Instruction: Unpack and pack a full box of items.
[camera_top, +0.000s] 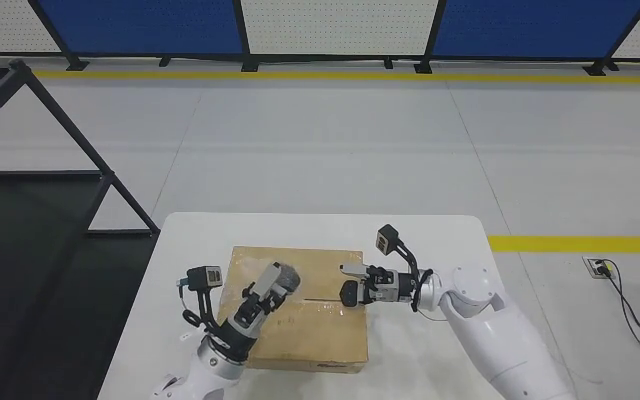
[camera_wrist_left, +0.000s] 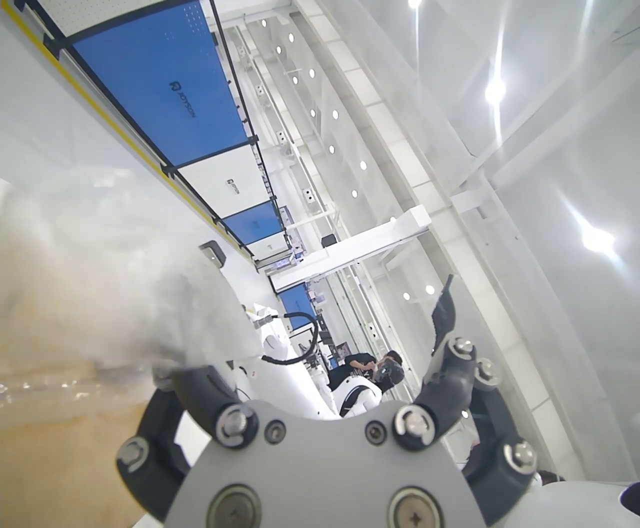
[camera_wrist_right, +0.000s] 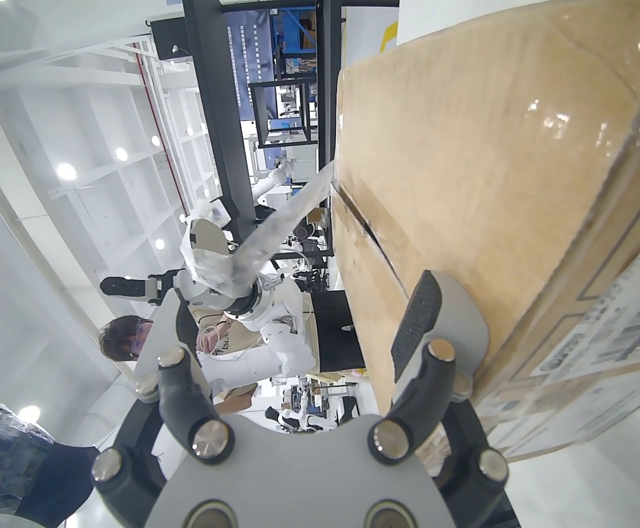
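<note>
Right gripper (camera_wrist_right: 300, 310), jaws apart, lies with 1 finger against the closed cardboard box (camera_wrist_right: 475, 175) on the white table (camera_top: 420, 240). Clear tape (camera_wrist_right: 295, 205) stretches from the box top to the left gripper (camera_top: 280, 278), jaws apart, tape wadded round 1 finger. Unsealing seems in hand; next, pull the strip free and open the box.

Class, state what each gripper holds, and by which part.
Left gripper: the clear tape strip, by its peeled end, bunched around it; far end on the box seam. Right gripper: open, holding nothing.

Top view looks down; wrist views share box (camera_top: 322, 340).
</note>
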